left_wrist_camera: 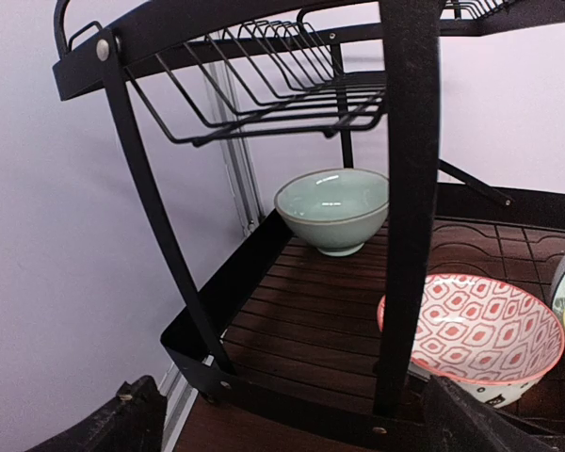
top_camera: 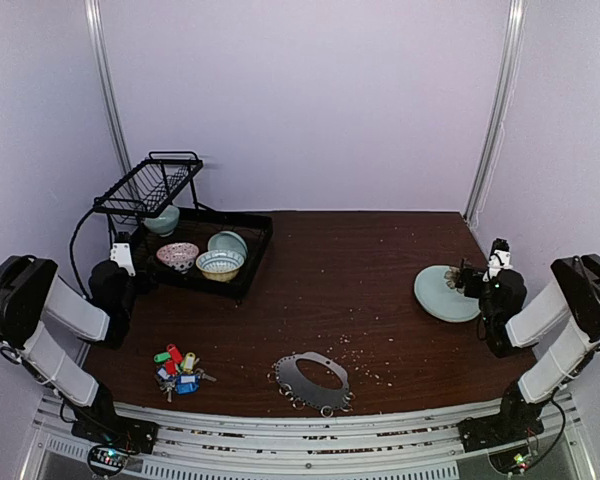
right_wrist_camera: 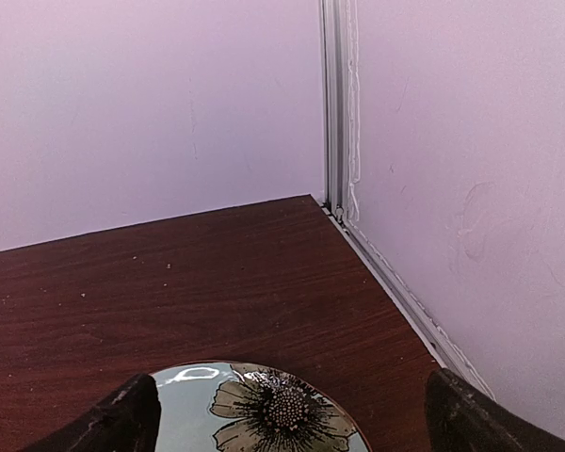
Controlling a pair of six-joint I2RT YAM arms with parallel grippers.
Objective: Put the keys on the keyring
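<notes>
We find left claw (left_wrist_camera: 292, 411) and right claw (right_wrist_camera: 292, 400) wide open, empty; keys (top_camera: 178, 368) and keyring (top_camera: 313, 382) lie well apart from both.

The keys (top_camera: 178, 366) are too small to count (tags overlapping), and wire rings on the keyring (top_camera: 290, 372) blur together. The right wrist view's lower edge cuts off the flowered plate (right_wrist_camera: 254, 410); a rack upright (left_wrist_camera: 410, 188) hides part of the red-patterned bowl (left_wrist_camera: 480, 330).

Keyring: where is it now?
Top view: the keyring lies flat near the table's front edge, roughly centre, just right of the keys.
</notes>
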